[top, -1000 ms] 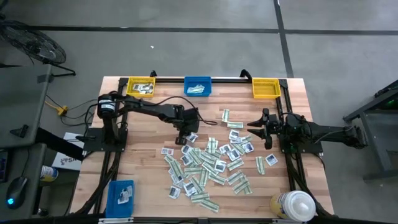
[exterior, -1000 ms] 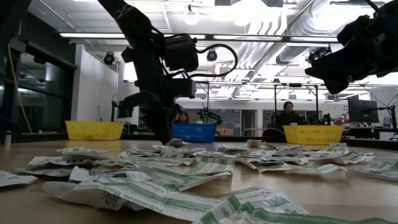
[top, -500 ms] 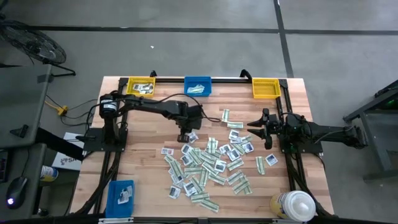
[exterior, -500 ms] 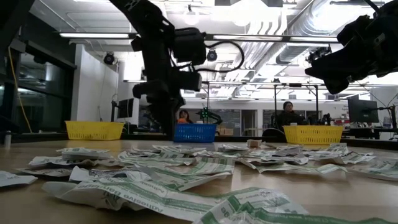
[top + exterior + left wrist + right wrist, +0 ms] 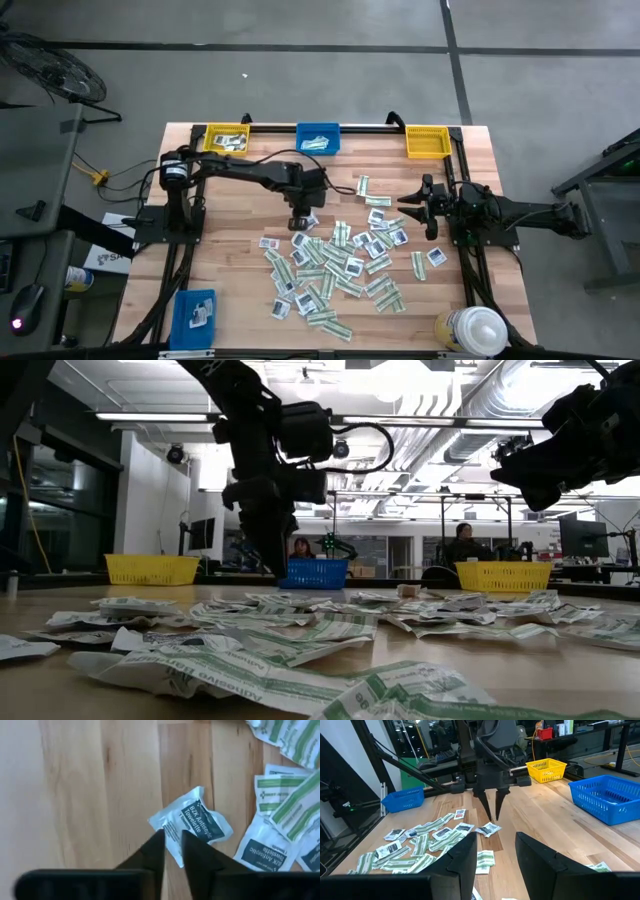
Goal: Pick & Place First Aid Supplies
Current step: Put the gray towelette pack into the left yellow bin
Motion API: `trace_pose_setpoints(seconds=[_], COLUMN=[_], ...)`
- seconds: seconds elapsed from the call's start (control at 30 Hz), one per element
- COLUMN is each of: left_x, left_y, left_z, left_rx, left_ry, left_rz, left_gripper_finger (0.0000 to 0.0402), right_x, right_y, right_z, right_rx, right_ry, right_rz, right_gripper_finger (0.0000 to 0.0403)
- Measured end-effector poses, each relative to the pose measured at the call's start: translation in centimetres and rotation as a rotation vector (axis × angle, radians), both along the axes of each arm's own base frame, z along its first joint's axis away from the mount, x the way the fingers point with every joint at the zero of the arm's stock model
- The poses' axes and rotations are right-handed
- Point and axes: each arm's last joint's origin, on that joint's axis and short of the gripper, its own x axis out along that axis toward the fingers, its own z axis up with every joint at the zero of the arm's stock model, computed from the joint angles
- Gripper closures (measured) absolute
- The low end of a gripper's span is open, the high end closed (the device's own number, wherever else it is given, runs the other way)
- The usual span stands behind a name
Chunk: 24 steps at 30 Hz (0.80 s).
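The first aid supplies (image 5: pixel 340 265) lie scattered over the middle of the wooden table as many flat white and green-striped packets. My left gripper (image 5: pixel 299 222) hangs at the pile's far left edge and points steeply down. Its fingertips (image 5: pixel 161 836) stand a narrow gap apart, just above a white towelette packet (image 5: pixel 200 820) that lies flat on the wood. The right wrist view shows the left gripper (image 5: pixel 493 817) clear of that packet (image 5: pixel 489 830). My right gripper (image 5: pixel 412 208) waits open at the table's right side, pointing level toward the pile.
Along the far edge stand a yellow bin (image 5: pixel 227 139), a blue bin (image 5: pixel 318 138) and a second yellow bin (image 5: pixel 427 141). Another blue bin (image 5: pixel 195 312) sits at the near left corner. A white-capped bottle (image 5: pixel 472 330) stands at the near right. Bare wood lies left of the pile.
My left gripper has risen from the pile's far left edge and drifted slightly toward the far edge. For the last half second it has moved only slowly. The packets lie where they were.
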Motion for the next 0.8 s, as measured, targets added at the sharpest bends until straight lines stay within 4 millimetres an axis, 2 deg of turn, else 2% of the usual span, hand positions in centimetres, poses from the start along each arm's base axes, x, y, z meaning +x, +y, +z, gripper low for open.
trace_pose_setpoints(seconds=[0.17,0.3,0.47,0.8], left_x=[0.2,0.2,0.2,-1.3], left_y=[0.0,0.1,0.3,-0.4], left_z=[-0.7,-0.7,-1.5,-4.1], left_rx=[-0.044,-0.002,0.055,0.028], left_ry=[0.02,0.025,-0.02,-0.04], left_rz=[0.069,0.107,0.127,0.146], left_gripper_finger=[0.0246,0.0212,0.0214,0.0249], right_x=[0.0,0.0,0.0,0.0], right_y=[0.0,0.0,0.0,0.0], right_z=[0.0,0.0,0.0,0.0], right_rx=[0.0,0.0,0.0,0.0], right_ry=[0.0,-0.001,0.0,-0.001], right_rz=[0.0,0.0,0.0,0.0], right_gripper_finger=[0.0274,0.0274,0.0274,0.0274])
